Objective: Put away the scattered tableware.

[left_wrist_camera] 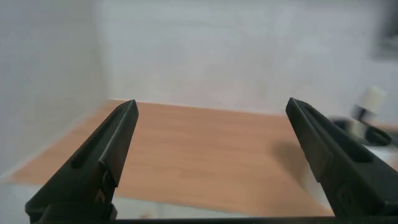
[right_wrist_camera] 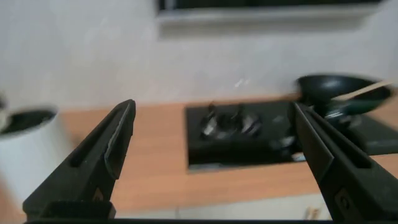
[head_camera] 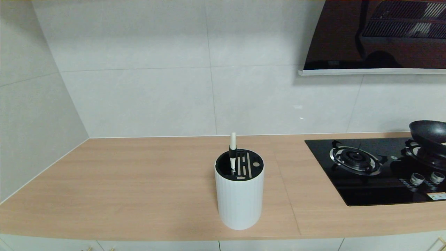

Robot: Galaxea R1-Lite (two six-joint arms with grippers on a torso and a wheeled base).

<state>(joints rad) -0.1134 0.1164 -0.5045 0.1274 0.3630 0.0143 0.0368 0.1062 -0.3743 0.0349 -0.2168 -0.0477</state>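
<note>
From my head, the white holder (head_camera: 239,195) stands on the tabletop (head_camera: 139,181) toward 6 o'clock. A utensil (head_camera: 232,150) with a black-and-white handle stands upright at the 9 o'clock side of its slotted top, and the stove (head_camera: 376,170) and a dark pan (head_camera: 430,132) sit out at 3 o'clock. At my left wrist, my left hand (left_wrist_camera: 211,109) is released, fingers spread wide with nothing between them, pointing out over the tabletop. At my right wrist, my right hand (right_wrist_camera: 212,109) is likewise spread and empty, pointing toward the stove and pan.
</note>
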